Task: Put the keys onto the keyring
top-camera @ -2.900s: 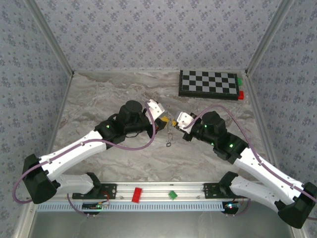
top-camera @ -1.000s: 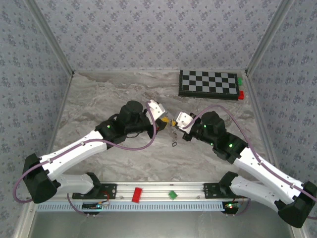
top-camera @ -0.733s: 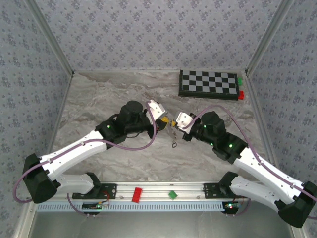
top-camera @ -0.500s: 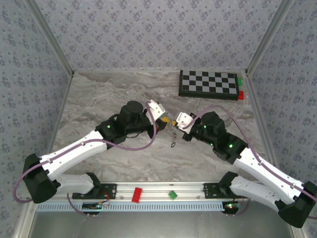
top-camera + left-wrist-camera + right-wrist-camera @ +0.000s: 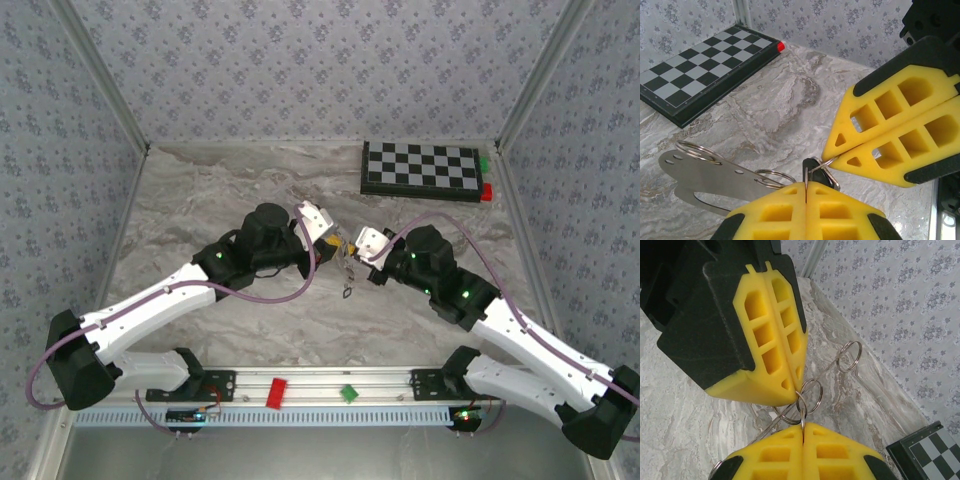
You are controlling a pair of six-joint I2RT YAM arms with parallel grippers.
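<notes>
Keyring point(image 5: 347, 285) dangling end has swung slightly toward 3 o'clock since the earliest frame. Left gripper point(image 5: 806, 186) is clamped on thin metal by a dark key head point(image 5: 814, 167); whether blade or ring is unclear. Right gripper point(image 5: 802, 426), tip-to-tip at its 3 o'clock, pinches ring wire. The chain hangs toward 6, equally near both.

A: Clearance at table point(image 5: 190, 210) centre?
B: None. Left gripper point(image 5: 339, 241) and right gripper point(image 5: 353, 252) meet tip to tip, clamped on a key point(image 5: 812, 166) and the keyring point(image 5: 808, 392); a metal tag point(image 5: 705, 172) sits beneath.
A: Open paths?
B: Bare table far left and along the near edge. Checkered board point(image 5: 420, 170) occupies the far right.
</notes>
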